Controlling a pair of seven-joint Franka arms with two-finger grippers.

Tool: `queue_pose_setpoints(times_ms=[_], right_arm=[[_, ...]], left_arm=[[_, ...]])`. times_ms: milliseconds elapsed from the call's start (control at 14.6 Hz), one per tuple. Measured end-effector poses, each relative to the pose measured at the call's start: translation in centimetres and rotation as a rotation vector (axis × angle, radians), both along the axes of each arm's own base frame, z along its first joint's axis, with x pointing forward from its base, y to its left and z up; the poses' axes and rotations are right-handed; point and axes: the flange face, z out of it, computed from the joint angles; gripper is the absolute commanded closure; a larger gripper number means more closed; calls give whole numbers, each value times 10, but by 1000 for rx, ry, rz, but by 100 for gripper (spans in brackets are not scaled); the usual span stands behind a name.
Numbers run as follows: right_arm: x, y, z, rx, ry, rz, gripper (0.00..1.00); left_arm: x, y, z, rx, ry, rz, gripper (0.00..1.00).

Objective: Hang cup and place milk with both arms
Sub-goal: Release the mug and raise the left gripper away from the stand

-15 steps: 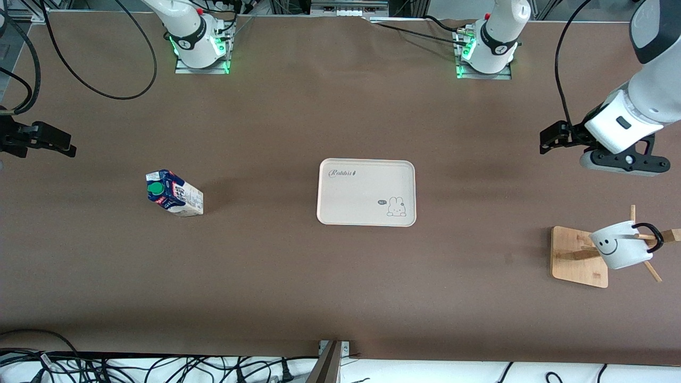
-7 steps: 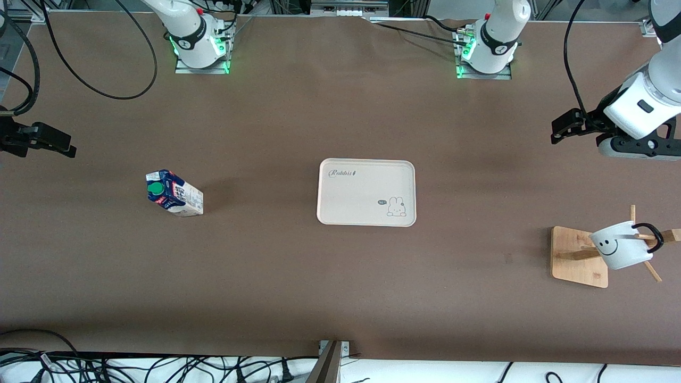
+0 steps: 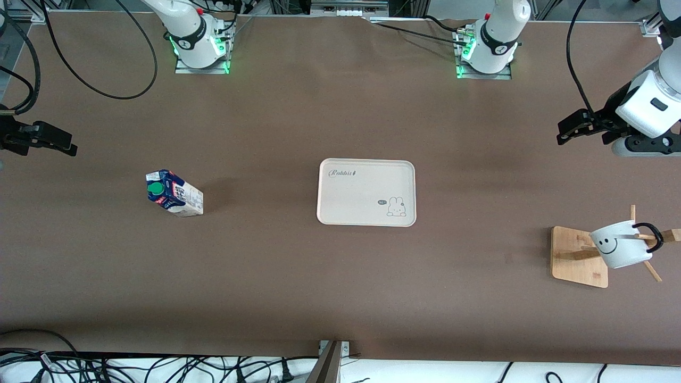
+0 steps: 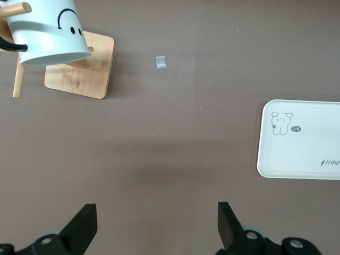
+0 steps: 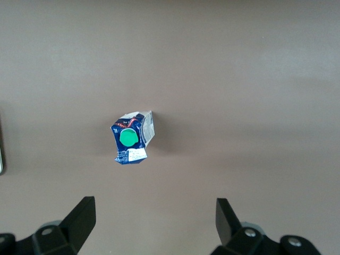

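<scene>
The cup (image 3: 620, 251), a small white mug with a black smiley face, is hanging tilted by its black loop handle (image 3: 653, 238) on a peg of the wooden rack (image 3: 579, 256) at the left arm's end of the table. The milk (image 3: 174, 193), a dark blue gable-top carton with white lower sides and a green screw cap (image 3: 155, 188), is standing upright on the table toward the right arm's end.
</scene>
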Motion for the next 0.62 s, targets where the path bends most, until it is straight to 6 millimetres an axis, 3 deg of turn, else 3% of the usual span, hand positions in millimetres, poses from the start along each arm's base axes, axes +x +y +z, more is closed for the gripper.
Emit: queue_pose_setpoints(times_ms=[616], right_arm=[[-3,10,-3,1,33,18,0]], left_arm=[[4,-6,3,-2,-9,-4,0]])
